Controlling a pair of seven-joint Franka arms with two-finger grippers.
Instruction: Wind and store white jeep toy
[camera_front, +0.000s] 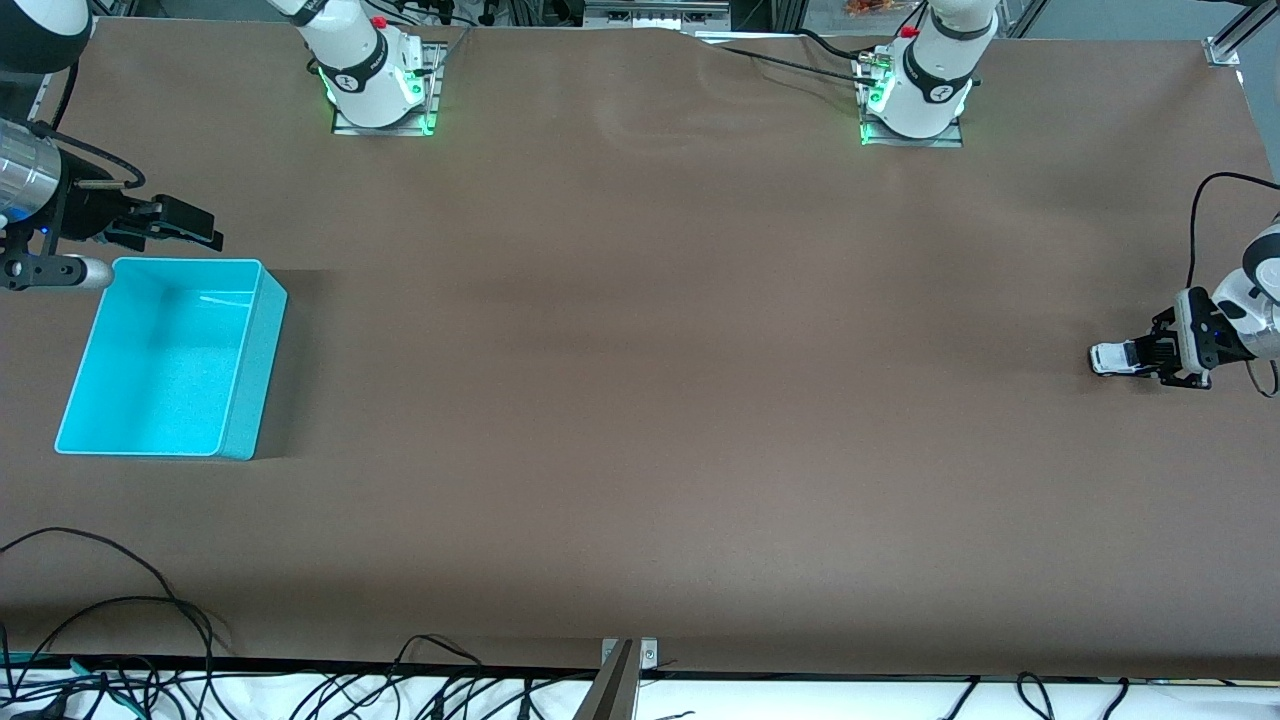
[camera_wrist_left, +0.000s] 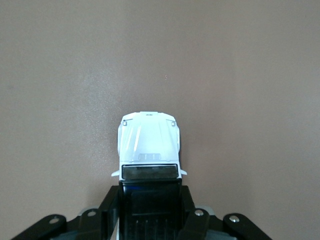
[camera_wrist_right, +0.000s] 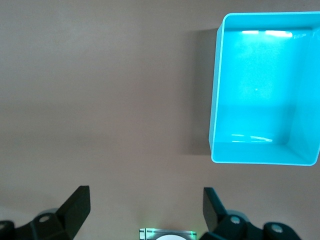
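The white jeep toy (camera_front: 1112, 358) stands on the brown table at the left arm's end, its white hood (camera_wrist_left: 149, 142) pointing away from the wrist. My left gripper (camera_front: 1148, 357) is shut on the jeep's black rear half, one finger (camera_wrist_left: 111, 209) on each side. The cyan bin (camera_front: 172, 356) lies at the right arm's end, empty inside. My right gripper (camera_front: 185, 226) hangs open beside the bin's rim, with nothing between its fingers (camera_wrist_right: 76, 202). In the right wrist view the bin (camera_wrist_right: 265, 120) is cut off by the right edge.
The brown mat covers the whole table. Both arm bases (camera_front: 375, 85) stand along the edge farthest from the front camera. Loose black cables (camera_front: 130, 640) lie off the table's near edge.
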